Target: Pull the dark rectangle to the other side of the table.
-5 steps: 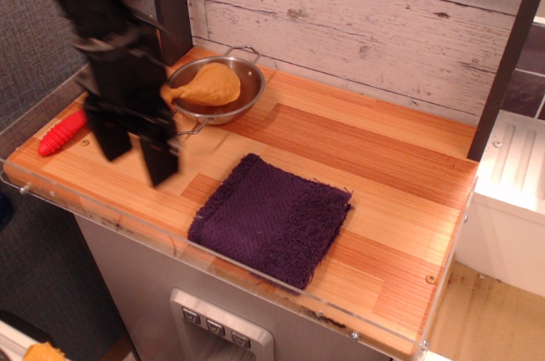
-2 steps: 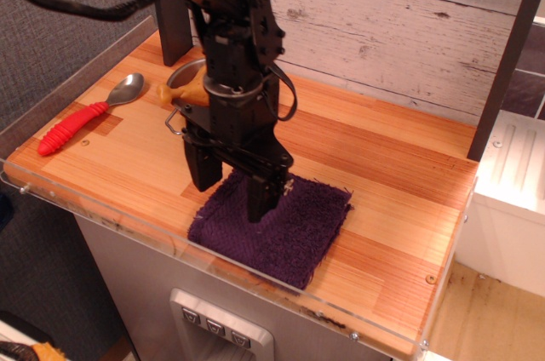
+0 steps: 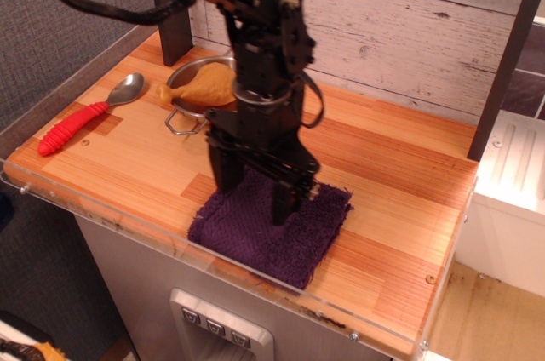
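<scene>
The dark rectangle is a dark purple fuzzy towel point(image 3: 289, 237) lying flat near the front edge of the striped wooden table point(image 3: 400, 174). My black gripper point(image 3: 253, 197) hangs straight down over the towel's left and middle part. It is open, with one finger point(image 3: 225, 169) at the towel's back left edge and the other finger point(image 3: 283, 201) over its middle. The fingertips are at or just above the cloth; I cannot tell if they touch it.
A steel bowl point(image 3: 189, 99) holding an orange chicken-leg toy point(image 3: 204, 87) stands at the back left, partly behind my arm. A red-handled spoon point(image 3: 81, 118) lies at the far left. A dark upright post point(image 3: 170, 25) stands at the back left, another point(image 3: 507, 63) at the right. A clear acrylic edge point(image 3: 255, 280) lines the front.
My arm has swung from the far left over to the towel, shifted slightly right, and stands lower over it. The spoon is uncovered. The towel has not moved.
</scene>
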Robot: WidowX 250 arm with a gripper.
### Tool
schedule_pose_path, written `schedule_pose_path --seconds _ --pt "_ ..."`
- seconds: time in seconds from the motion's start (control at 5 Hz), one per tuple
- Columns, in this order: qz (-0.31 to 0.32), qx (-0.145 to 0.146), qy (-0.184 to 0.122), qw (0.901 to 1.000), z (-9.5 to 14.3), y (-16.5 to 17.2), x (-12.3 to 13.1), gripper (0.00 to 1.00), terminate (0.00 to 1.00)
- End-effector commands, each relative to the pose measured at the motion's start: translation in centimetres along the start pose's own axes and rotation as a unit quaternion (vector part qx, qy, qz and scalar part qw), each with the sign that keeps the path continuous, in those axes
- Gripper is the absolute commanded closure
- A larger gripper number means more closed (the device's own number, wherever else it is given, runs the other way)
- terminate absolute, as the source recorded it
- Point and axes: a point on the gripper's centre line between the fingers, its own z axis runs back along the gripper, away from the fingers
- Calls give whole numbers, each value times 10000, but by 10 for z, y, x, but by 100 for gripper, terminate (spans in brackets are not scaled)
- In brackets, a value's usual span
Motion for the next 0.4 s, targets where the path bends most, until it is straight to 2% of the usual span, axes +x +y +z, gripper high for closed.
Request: schedule_pose_path --seconds 0.0,0.2 --pt "22 -4 -357 9994 7 -13 4 0 0" --pt "49 106 -381 9992 -3 -13 -1 0 0"
